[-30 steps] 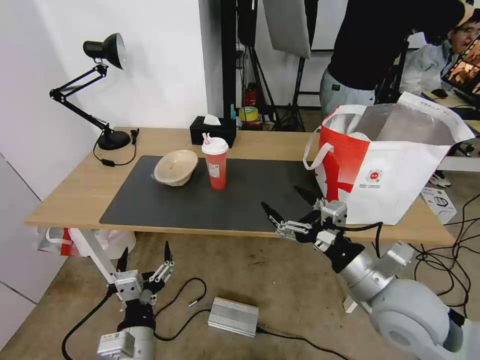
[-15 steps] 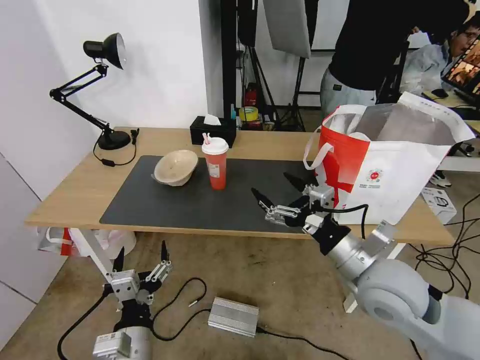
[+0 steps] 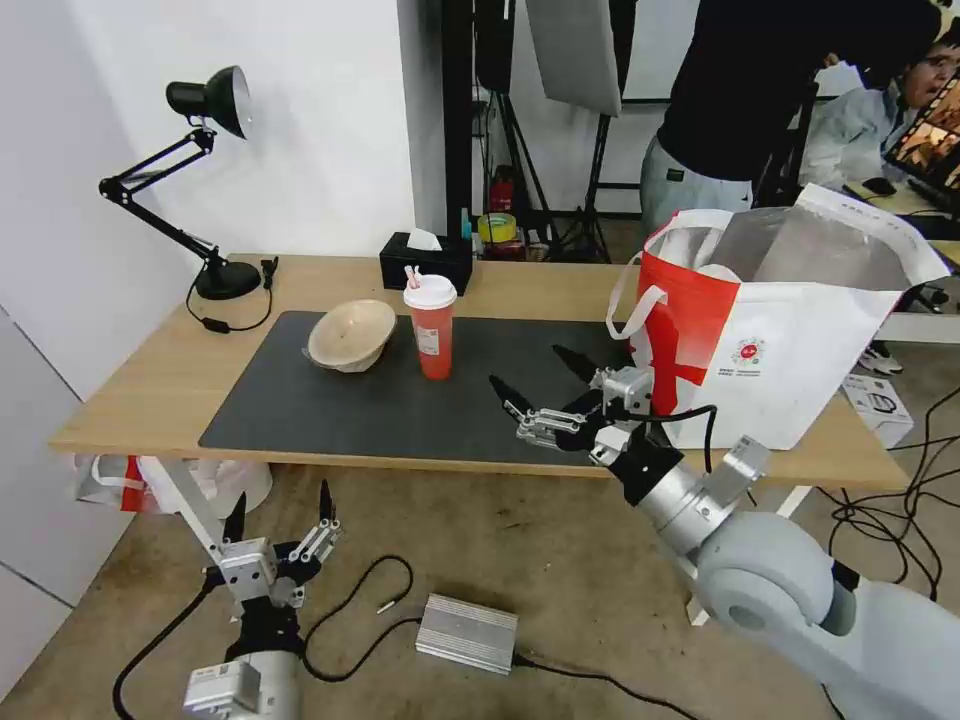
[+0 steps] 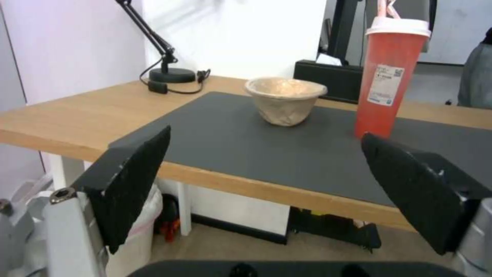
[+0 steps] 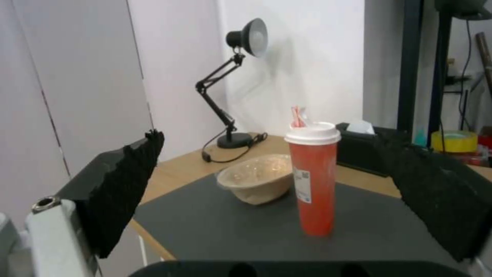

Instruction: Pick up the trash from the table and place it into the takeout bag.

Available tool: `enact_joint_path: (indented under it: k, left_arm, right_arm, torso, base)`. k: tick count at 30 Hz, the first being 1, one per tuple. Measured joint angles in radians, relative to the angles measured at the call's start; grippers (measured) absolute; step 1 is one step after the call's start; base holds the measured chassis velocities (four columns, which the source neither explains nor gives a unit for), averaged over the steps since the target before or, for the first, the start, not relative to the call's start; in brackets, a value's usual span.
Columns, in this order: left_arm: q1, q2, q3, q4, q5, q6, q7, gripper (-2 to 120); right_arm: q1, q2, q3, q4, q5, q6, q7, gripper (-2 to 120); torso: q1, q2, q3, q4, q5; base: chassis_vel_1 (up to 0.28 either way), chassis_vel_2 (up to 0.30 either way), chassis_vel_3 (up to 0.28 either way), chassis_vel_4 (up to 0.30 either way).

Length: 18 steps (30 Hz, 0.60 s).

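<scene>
Head view: one red drink cup (image 3: 431, 326) and one beige paper bowl (image 3: 351, 335) stand on the mat (image 3: 420, 400), left of the takeout bag (image 3: 770, 330). Right gripper (image 3: 535, 378), jaws spread and empty, has advanced over the mat toward the cup. Left gripper (image 3: 280, 502) is in front of the table (image 3: 150, 390), spread. Wrist views: cup (image 5: 313, 179) beside bowl (image 4: 284, 100).

Red cup (image 3: 431, 325) upright; beige bowl (image 3: 351, 334) upright — on mat

Silver-grey round-jointed arms, black wrist sections, black cables looped along them. Right gripper (image 3: 541, 376) and left gripper (image 3: 279, 502): silver metal blocks, thin black pointed fingers (image 5: 123, 184) with rough pads.
</scene>
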Motion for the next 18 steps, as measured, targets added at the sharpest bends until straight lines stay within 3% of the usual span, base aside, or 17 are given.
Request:
enact_joint_path:
  k: [18]
  left_arm:
    - [-0.004, 0.000, -0.006, 0.012, -0.010, 0.000, -0.001, 100]
  right_arm:
    - [0.094, 0.030, -0.087, -0.038, 0.019, -0.010, 0.004, 100]
  torso:
    - [0.000, 0.000, 0.000, 0.0000, 0.0000]
  base:
    - [0.000, 0.000, 0.000, 0.000]
